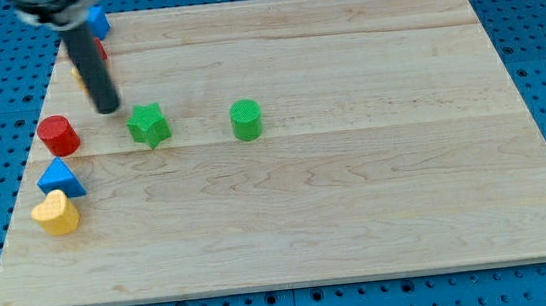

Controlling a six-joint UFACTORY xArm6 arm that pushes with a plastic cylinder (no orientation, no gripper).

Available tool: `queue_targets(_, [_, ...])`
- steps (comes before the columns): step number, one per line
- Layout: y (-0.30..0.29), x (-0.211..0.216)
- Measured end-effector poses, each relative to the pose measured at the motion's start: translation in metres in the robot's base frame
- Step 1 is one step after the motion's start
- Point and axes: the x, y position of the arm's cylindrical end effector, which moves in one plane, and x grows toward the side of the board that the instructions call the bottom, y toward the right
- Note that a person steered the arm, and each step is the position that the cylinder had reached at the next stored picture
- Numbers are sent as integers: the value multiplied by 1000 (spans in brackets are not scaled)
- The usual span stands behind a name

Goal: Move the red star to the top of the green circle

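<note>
Desk [362, 245]: bottom edge nearest camera. Pincer: none fitted; arm ends in a rod, so no released or clenched state to tell. My tip [108, 110]: near left edge, just beside green star [149, 125], not touching. Green circle [246, 119]: left of desk centre. Red cylinder [57, 136]: at left edge. Red block [97, 51]: near top-left corner, partly hidden behind rod, shape unclear, probably the red star; well apart from green circle. Progress, judged: nothing done; whole push remains.

No legible text, labels, brands or numbers are showing in the camera view. The wooden board [359, 215] and the coloured blocks are displaying no markings.
</note>
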Motion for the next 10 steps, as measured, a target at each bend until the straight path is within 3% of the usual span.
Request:
queue_targets(1, [-79, -11])
queue_targets(2, [-79, -40])
queue_targets(3, [-70, -97])
queue_targets(4, [-8, -114])
queue_targets(5, [65, -82])
queue_targets(7, [49, -81])
queue_targets(9, [106, -56])
queue_targets(10, [67, -62])
